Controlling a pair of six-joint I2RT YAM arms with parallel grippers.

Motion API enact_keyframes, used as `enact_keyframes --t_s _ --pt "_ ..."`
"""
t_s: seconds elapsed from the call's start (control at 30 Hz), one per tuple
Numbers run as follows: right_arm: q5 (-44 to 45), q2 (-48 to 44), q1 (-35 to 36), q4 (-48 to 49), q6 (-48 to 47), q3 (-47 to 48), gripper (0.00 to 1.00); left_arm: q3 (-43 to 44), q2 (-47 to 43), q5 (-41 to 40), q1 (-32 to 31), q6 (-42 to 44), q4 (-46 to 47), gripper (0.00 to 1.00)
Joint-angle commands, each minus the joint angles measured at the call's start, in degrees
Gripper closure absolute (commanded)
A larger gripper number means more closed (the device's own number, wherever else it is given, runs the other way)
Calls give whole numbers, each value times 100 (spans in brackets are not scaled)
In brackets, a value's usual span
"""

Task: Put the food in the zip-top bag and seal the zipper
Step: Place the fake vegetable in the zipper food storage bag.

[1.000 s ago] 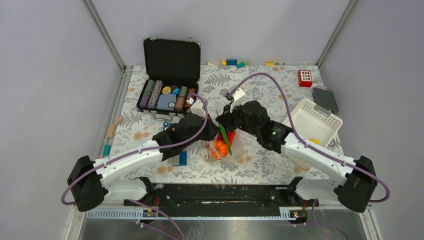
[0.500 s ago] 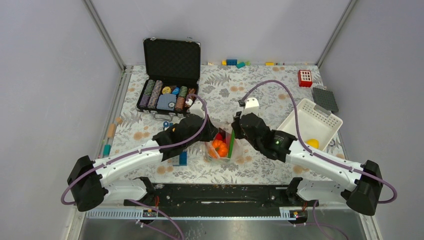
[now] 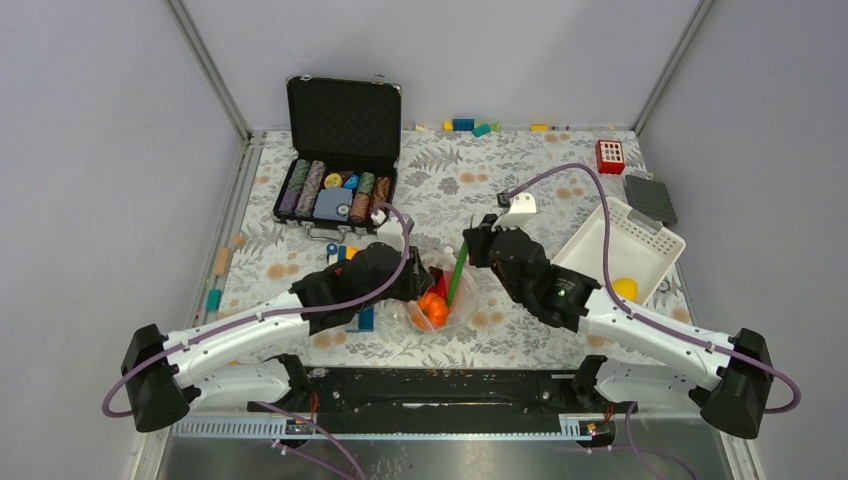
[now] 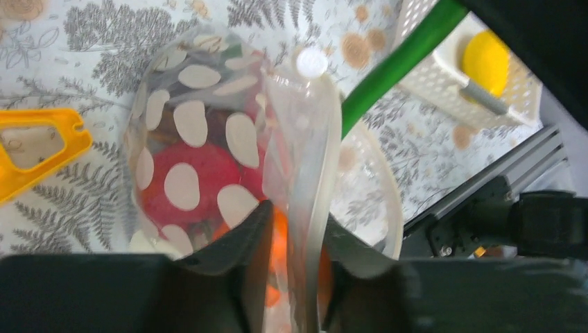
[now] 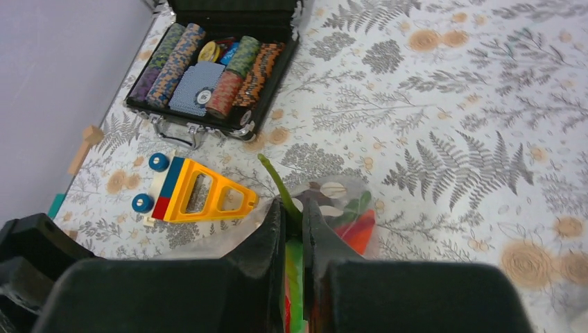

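The clear dotted zip-top bag (image 3: 440,305) stands open in the middle of the table between my grippers. It holds a red tomato (image 4: 201,182), orange pieces (image 3: 432,306) and a red chili (image 5: 357,230). My left gripper (image 3: 415,285) is shut on the bag's mouth edge, where the clear zipper strip (image 4: 305,159) runs between the jaws of the gripper (image 4: 298,215). My right gripper (image 3: 472,250) is shut on a long green pod (image 3: 458,272), which slants down into the bag's mouth. The pod's tip (image 5: 274,177) sticks out past the right gripper (image 5: 292,205).
A white slotted basket (image 3: 655,232) at the right holds a yellow piece (image 3: 625,287). An open poker chip case (image 3: 335,190) stands at the back left. A yellow triangular toy (image 5: 208,194) and a blue block (image 3: 365,318) lie left of the bag. Toy blocks (image 3: 470,126) line the back edge.
My right gripper has swung right, tipping the green pod to the right over the bag's mouth. My left gripper has drawn nearer and lower with the bag edge in it.
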Motion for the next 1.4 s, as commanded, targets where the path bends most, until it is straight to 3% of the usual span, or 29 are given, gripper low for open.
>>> enact_keyframes --t_s 0.0,0.13,0.33,0.53,0.77,0.93,1.0,1.1,1.23,1.37 --pt "-615 244 28 1161 -560 -49 100 343 -67 -460 -110 461 -588 64" --pt "-1015 367 28 1261 -493 -51 100 831 143 -706 -107 741 -970 39" --pt "-1103 99 28 763 -680 107 100 1655 647 -507 -110 1498 -1268 18" --pt "-876 -382 28 -135 -458 -46 100 2277 1180 -633 -110 2524 -1594 16" --pt "-979 -832 28 -457 -316 -253 100 2784 1806 214 -109 3300 -1851 17" --pt "-692 -947 24 -444 -240 -456 100 3026 2266 469 -112 3408 -1977 27" --pt "-669 -997 23 -458 -255 -477 100 3104 2386 279 -110 3420 -2082 36" --pt "-672 -1076 21 -429 -246 -520 100 3208 2458 -8 -106 3369 -2102 57" --pt "-871 -1194 28 -35 -169 -737 100 3342 2531 -325 -120 3192 -2027 99" --pt "-1361 -1393 28 805 -556 -1029 100 3399 2461 -767 -168 2890 -1764 100"
